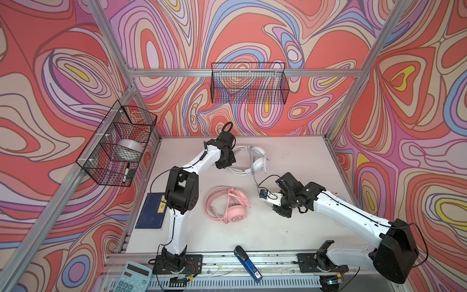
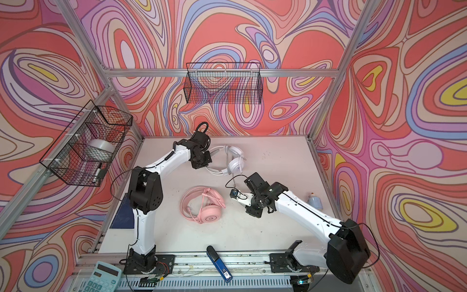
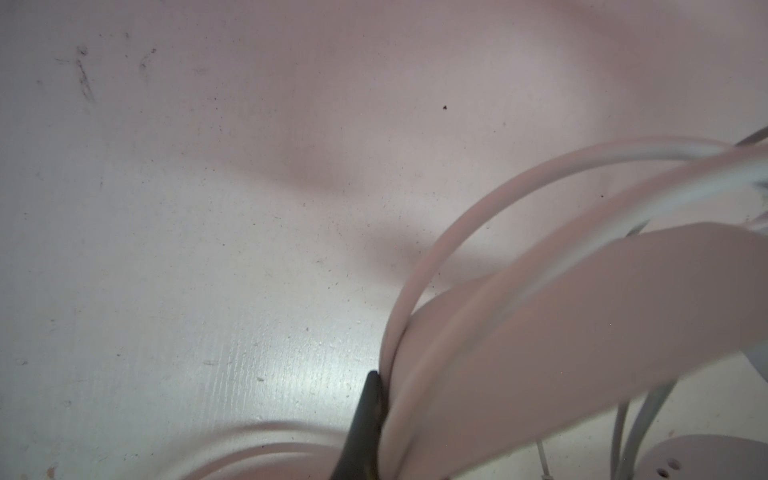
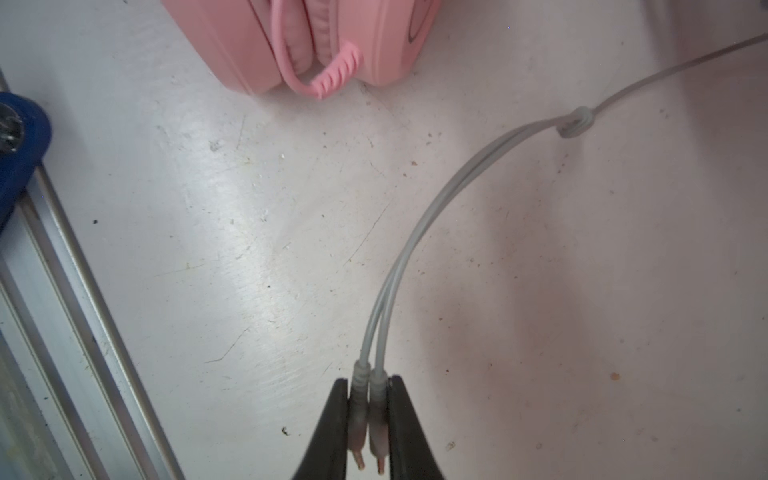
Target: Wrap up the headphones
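The white headphones (image 1: 257,161) (image 2: 235,163) lie at the back middle of the table. My left gripper (image 1: 228,164) (image 2: 204,163) is shut on their headband (image 3: 582,316). In the left wrist view only one black finger (image 3: 365,419) shows, pressed against the band. The grey cable (image 4: 419,232) runs from them to my right gripper (image 4: 368,415) (image 1: 262,197), which is shut on its two plugs side by side. The pink headphones (image 1: 227,204) (image 2: 202,206) (image 4: 299,41) lie in the middle of the table with their pink cable looped around them, free of both grippers.
A blue stapler (image 1: 247,263) lies on the front rail and a calculator (image 1: 132,276) sits at the front left. A blue notebook (image 1: 151,211) is under the left arm. Wire baskets hang on the back wall (image 1: 249,86) and left wall (image 1: 118,144). A small bottle (image 2: 313,199) stands at the right edge.
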Controlling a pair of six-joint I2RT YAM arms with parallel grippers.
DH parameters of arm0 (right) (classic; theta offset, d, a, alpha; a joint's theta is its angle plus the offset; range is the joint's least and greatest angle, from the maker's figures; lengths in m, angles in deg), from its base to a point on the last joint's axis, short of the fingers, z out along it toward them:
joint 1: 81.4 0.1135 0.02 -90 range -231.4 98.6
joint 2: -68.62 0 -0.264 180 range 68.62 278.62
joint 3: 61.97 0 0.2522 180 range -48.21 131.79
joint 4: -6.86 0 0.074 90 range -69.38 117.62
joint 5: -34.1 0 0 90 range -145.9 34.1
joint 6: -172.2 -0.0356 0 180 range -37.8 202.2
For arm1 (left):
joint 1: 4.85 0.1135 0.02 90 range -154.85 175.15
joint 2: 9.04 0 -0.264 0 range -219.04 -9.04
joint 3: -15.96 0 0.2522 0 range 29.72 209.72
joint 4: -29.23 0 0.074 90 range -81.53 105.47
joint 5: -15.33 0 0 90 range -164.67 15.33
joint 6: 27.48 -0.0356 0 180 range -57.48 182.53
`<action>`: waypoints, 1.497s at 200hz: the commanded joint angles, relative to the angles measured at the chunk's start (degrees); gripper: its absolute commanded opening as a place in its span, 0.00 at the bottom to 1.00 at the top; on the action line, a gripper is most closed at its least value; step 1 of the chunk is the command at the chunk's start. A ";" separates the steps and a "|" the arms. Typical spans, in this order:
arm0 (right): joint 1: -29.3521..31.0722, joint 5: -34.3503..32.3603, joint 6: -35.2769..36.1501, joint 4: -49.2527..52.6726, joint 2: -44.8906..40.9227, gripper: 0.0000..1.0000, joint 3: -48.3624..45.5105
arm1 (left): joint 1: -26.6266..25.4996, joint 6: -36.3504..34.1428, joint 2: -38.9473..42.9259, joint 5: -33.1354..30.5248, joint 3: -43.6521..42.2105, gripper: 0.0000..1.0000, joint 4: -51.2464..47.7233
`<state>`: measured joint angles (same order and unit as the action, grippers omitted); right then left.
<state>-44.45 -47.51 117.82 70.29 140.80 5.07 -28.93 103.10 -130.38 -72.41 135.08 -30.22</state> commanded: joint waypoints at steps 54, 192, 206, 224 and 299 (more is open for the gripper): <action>0.32 5.16 5.72 0.41 -2.86 0.00 8.33 | -1.26 -1.47 -1.15 -1.35 4.15 0.00 -2.73; -14.39 7.77 1.35 -8.35 11.50 0.00 29.70 | -3.81 -10.42 1.02 -2.35 5.37 0.00 -3.34; -16.06 7.61 -0.07 -8.02 14.05 0.00 32.73 | -4.02 -10.98 1.15 -2.26 5.47 0.00 -3.59; -17.75 6.21 -1.65 -8.82 16.35 0.00 35.50 | -4.28 -11.82 1.45 -2.43 5.44 0.00 -3.92; -19.76 7.44 -1.67 -7.68 17.48 0.00 35.48 | -4.41 -12.03 0.00 -3.03 7.10 0.00 -5.37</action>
<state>-64.34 -40.83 116.99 62.20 160.01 42.49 -33.02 90.99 -131.49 -75.42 139.08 -34.53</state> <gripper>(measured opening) 0.042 0.077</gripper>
